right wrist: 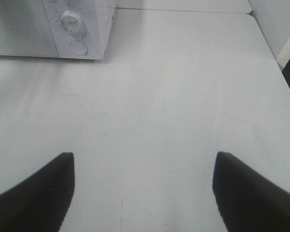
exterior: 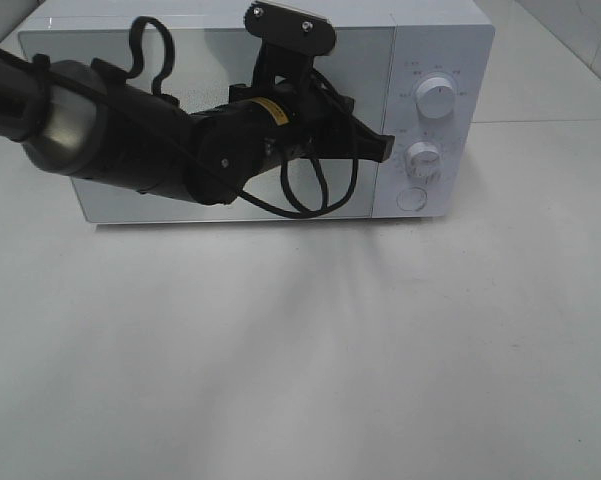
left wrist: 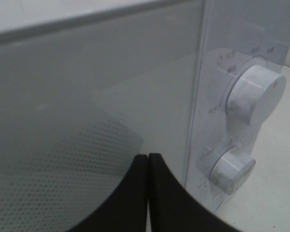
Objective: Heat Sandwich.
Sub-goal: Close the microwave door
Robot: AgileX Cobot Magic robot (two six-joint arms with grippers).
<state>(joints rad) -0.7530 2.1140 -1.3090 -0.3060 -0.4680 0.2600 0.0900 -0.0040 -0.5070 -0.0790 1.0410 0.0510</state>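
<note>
Left hand closed, at microwave door beside lower dial; right hand spread wide over table.

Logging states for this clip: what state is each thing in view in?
Microwave door: shut.
Left gripper: shut, holding nothing, tips by the door's knob-side edge.
Right gripper: open, holding nothing, over the table.
Upper knob: setting unreadable.
Lower knob: setting unreadable.
</note>
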